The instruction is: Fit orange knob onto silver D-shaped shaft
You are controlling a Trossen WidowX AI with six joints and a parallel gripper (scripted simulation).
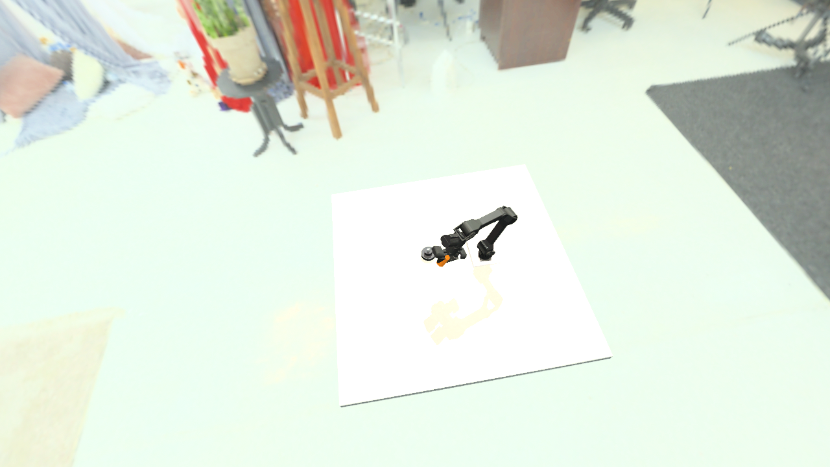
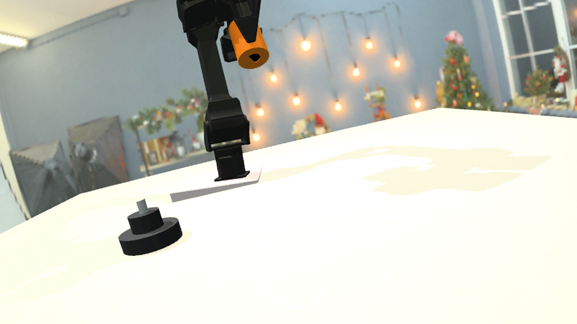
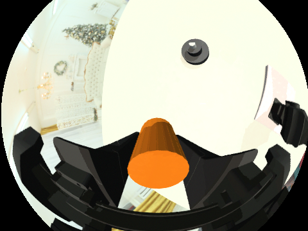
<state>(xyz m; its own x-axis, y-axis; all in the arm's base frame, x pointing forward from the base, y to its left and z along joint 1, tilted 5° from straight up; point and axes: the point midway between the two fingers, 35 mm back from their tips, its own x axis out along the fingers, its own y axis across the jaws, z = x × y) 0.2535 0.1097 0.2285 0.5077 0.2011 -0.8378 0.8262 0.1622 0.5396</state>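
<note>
The orange knob (image 1: 442, 262) (image 2: 240, 45) (image 3: 158, 169) is held high above the table. It is tilted, so its underside with the dark D-shaped hole (image 2: 255, 57) faces the exterior view. My gripper (image 3: 156, 137) is shut on the knob, one finger on each side. The black round pedestal (image 1: 424, 256) (image 2: 150, 240) (image 3: 203, 58) stands upright on the table, apart from the knob, to the lower left of it in the exterior view. The silver shaft (image 2: 141, 206) (image 3: 192, 45) stands bare on top of it. The direction of the shaft's flat side is hard to make out.
The white table (image 1: 377, 354) (image 2: 306, 287) carries the arm's base (image 2: 230, 164) on a thin pale plate (image 2: 196, 192), behind and to the right of the pedestal in the exterior view. The arm's shadow falls on the table. Room furniture stands beyond the table's edges.
</note>
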